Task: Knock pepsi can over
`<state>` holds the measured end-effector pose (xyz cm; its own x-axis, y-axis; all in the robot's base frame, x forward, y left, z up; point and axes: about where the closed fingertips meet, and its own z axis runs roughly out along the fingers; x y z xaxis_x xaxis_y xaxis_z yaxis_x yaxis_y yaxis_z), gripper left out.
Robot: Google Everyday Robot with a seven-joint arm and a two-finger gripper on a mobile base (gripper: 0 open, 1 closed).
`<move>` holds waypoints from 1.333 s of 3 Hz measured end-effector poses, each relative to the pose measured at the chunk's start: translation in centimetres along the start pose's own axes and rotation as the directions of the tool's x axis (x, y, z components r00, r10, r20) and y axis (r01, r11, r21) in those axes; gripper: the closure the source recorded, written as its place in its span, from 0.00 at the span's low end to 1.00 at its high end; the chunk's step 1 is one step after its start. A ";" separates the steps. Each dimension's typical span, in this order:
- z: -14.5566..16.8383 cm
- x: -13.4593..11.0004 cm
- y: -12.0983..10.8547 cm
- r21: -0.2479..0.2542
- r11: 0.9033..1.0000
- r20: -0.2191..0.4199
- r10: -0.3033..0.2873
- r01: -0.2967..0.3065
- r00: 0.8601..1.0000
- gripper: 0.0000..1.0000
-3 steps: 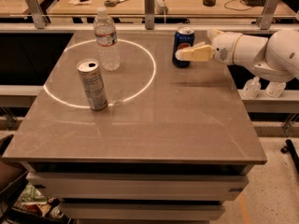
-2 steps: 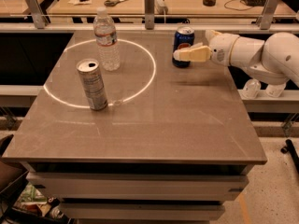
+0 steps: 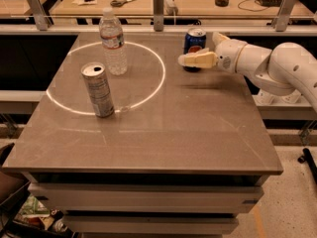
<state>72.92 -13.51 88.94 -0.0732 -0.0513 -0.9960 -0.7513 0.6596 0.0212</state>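
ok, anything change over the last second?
The gripper crept slightly left, across the front of the dark blue pepsi can. Nothing was taken hold of or let go. The can stands upright as before, and the tall silver-grey can and the clear plastic water bottle on the grey table have not moved.

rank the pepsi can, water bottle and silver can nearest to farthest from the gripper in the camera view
The gripper hangs over the far right part of the table.
1. pepsi can: just behind the gripper, far right.
2. water bottle: far left, inside the white ring.
3. silver can: left, nearer the camera, at the ring's near edge.
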 end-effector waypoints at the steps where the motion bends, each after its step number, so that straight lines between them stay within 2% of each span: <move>1: 0.3 0.0 0.2 -0.005 1.000 0.000 0.000 0.000 1.000 0.18; 4: 1.0 -0.1 0.8 -0.018 1.000 0.001 0.000 0.000 1.000 0.87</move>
<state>72.98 -12.26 88.96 -0.0726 -0.0505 -0.9961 -0.7633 0.6457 0.0229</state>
